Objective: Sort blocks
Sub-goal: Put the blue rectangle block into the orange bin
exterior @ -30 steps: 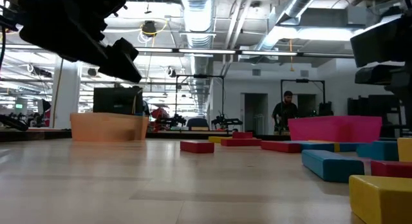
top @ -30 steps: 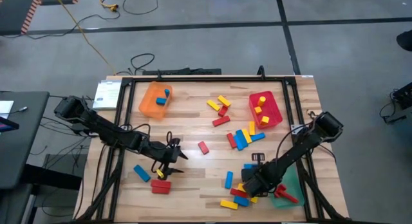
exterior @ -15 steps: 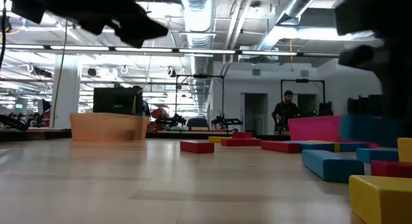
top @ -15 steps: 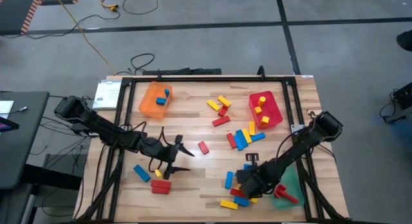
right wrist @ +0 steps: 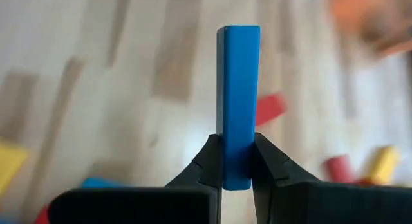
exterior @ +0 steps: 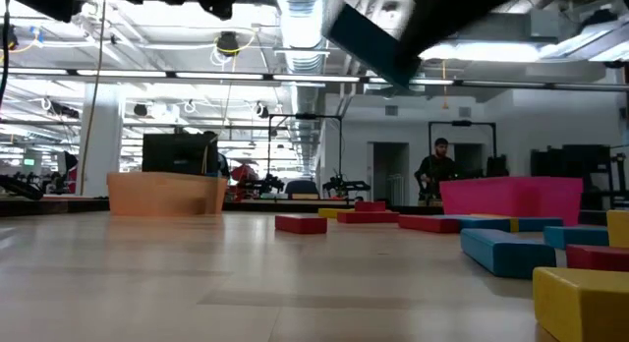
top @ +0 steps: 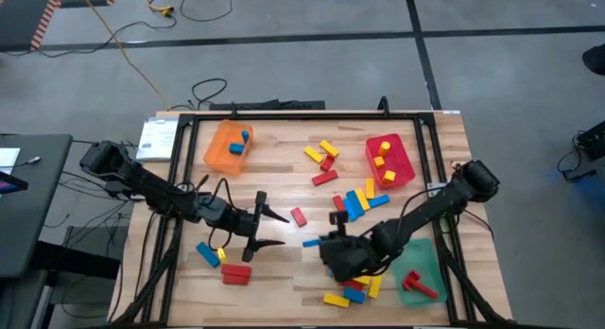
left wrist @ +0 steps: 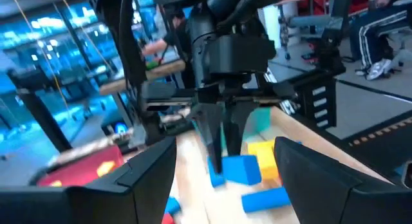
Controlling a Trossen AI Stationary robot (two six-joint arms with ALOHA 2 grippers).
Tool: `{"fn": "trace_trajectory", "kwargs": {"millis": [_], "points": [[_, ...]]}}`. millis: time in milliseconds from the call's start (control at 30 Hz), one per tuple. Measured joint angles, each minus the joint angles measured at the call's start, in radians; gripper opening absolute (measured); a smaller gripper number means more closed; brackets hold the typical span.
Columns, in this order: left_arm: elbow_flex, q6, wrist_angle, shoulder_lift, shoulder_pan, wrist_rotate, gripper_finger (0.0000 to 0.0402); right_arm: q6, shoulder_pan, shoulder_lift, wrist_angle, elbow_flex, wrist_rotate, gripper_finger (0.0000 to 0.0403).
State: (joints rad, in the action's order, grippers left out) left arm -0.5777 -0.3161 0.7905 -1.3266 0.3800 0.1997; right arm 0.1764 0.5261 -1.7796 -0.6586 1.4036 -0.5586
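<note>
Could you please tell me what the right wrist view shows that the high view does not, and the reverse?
Only the right wrist view shows the grip up close: the right gripper has its fingers pressed on both faces of a blue block, clamping one end.

Only the high view shows the layout: the orange tray, red tray, green tray, scattered blocks, and the left gripper with fingers spread.

Both show the blue block held above the wooden table.
</note>
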Motion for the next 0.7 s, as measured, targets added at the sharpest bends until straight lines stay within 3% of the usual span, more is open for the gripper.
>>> {"fn": "trace_trajectory", "kwargs": {"millis": [233,700], "points": [[0.0,-0.071,0.083,0.0,0.003,0.0,0.0255,-0.139,-0.052,0.0,0.089,0.069,-0.1,0.0052],[0.0,-0.146,0.181,0.0,0.003,-0.002,0.0252,-0.362,-0.091,0.0,0.324,0.131,-0.129,0.0052]]}}
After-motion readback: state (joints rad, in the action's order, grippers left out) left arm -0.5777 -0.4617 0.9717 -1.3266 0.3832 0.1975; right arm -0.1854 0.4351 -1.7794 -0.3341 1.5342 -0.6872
